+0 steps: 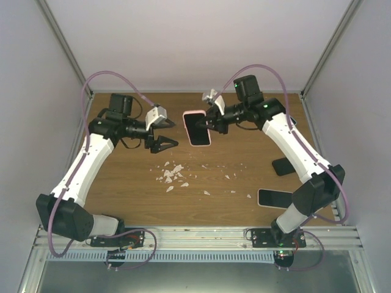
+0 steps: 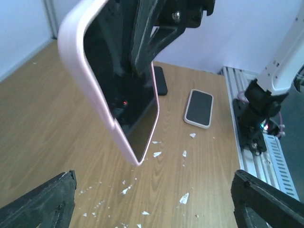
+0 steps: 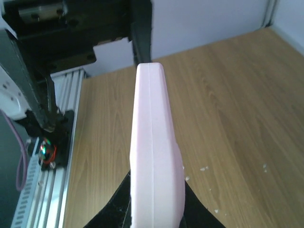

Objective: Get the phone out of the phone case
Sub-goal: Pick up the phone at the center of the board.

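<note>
The phone (image 1: 197,127) shows a dark screen and sits inside the pink phone case (image 1: 187,116), held above the table at the back middle. My right gripper (image 1: 214,122) is shut on its right edge. In the left wrist view the phone case (image 2: 83,78) hangs tilted with the phone screen (image 2: 135,118) facing right, the right fingers (image 2: 142,42) clamped on it. The right wrist view shows the case's pink edge (image 3: 154,152) between my right gripper (image 3: 156,211). My left gripper (image 1: 173,133) stands open just left of the case, apart from it; in its own view the left gripper (image 2: 154,194) holds nothing.
A second phone in a pale case (image 1: 275,198) (image 2: 199,108) lies face up at the right near the right arm. A dark flat item (image 1: 284,165) (image 2: 160,80) lies beyond it. White scraps (image 1: 173,174) litter the wooden table (image 1: 134,195). Metal rails (image 1: 201,235) run along the near edge.
</note>
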